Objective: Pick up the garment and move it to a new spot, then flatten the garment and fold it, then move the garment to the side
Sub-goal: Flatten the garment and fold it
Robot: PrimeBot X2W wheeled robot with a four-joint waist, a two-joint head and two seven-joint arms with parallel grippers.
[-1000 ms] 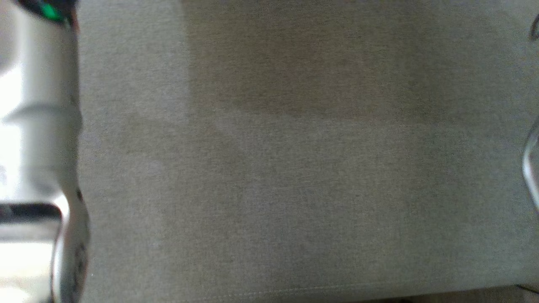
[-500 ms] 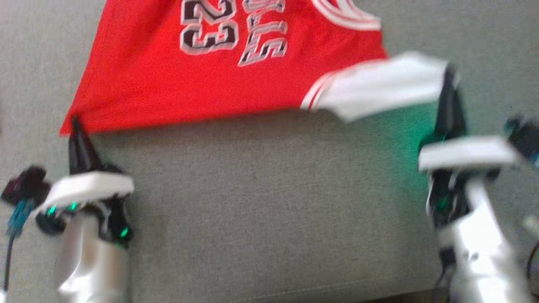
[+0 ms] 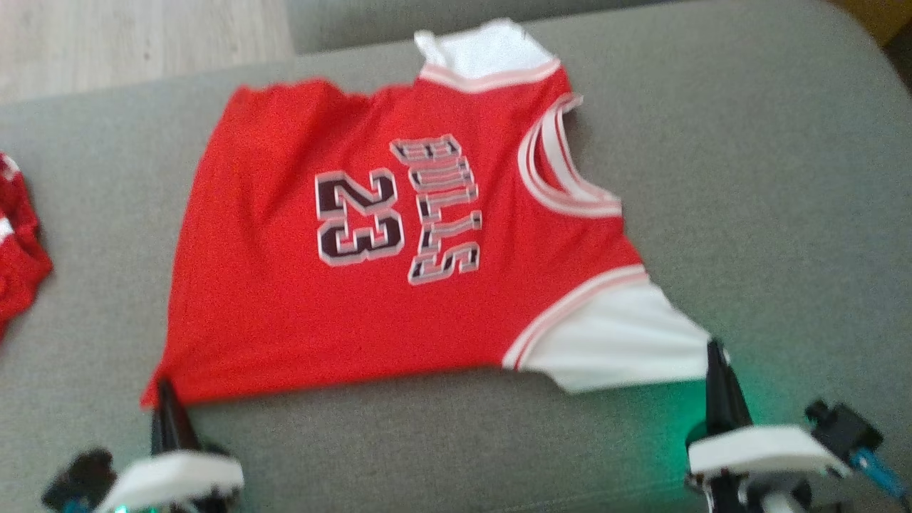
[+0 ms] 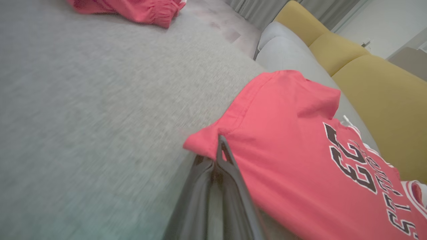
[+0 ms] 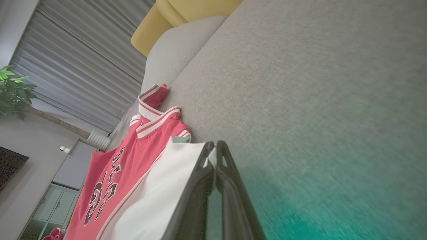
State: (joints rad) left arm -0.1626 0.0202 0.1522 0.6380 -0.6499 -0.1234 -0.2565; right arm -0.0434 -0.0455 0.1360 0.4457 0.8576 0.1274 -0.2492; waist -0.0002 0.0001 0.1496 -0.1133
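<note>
Red garment; wrists add yellow cushions, perhaps.

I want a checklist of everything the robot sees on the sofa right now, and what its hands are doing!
Surface: grey sofa cushion, woven fabric.
Job's things: red jersey, spread nearly flat, number 23 facing up, white sleeves.
Clutter: second red garment, bunched at the cushion's left edge.
Hands: left hand shut on the jersey's hem corner; right hand shut on its near white sleeve.
Cables: short blue lead beside the right wrist.
Surroundings: yellow cushions, pale wood floor, grey curtain, leafy plant.
</note>
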